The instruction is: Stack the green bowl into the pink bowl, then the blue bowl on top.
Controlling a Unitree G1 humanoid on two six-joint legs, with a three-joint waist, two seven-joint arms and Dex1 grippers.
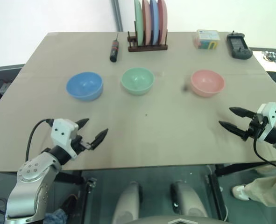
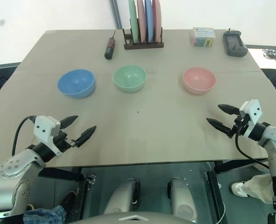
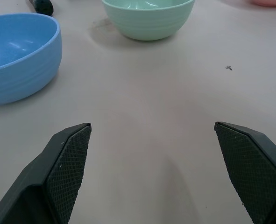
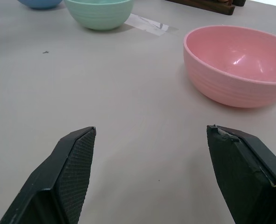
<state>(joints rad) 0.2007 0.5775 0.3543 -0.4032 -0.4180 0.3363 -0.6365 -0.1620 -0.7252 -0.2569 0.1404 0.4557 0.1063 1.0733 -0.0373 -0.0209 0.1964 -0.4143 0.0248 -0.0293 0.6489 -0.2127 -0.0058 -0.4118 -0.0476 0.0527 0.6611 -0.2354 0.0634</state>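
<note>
Both end effectors, left (image 1: 92, 129) and right (image 1: 231, 117), hang wide and empty at 6 o'clock; blue bowl (image 1: 84, 86), green bowl (image 1: 137, 80), pink bowl (image 1: 207, 83) sit apart toward 12 o'clock on the worktop (image 1: 166, 126), nothing stacked yet.

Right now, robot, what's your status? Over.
Both end effectors open, empty: left, right. Blue bowl, green bowl, pink bowl separate, unstacked. Nothing blocking.

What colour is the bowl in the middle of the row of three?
Mint green; the green bowl shows best in the left eye view.
</note>
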